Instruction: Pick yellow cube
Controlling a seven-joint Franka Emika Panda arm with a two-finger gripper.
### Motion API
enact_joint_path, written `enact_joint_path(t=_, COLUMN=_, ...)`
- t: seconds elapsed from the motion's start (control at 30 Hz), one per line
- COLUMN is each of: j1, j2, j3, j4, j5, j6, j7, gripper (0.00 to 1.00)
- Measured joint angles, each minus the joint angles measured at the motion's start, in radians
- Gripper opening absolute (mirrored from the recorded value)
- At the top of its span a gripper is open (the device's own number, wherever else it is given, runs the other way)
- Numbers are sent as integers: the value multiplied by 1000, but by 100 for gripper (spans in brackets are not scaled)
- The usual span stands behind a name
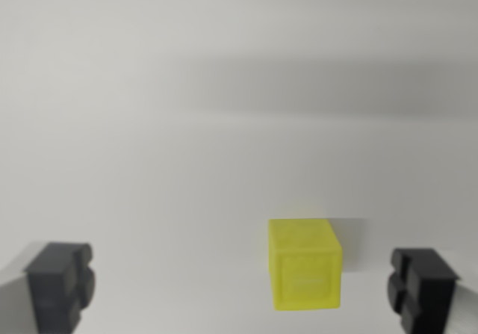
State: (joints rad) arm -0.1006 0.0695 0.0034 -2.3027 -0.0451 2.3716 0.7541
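Cube (305, 265): on table (187, 125), ungrasped, between my tool's (243, 289) spread fingers, nearer the wrist view's right one. Remaining: centre, clench, lift.

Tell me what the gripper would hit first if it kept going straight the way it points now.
Probably the yellow cube: it sits between the open jaws of the gripper, nearer the wrist view's right one. Depth is unclear; otherwise only the bare white surface lies ahead.

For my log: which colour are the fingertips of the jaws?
Dark grey, nearly black fingertips, seen in the wrist view.
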Motion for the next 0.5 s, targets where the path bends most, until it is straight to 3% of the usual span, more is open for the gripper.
enact_joint_path(t=0.5, j1=-23, j2=0, j3=0, j4=-79, j5=3, j6=80, j7=-28, gripper=100)
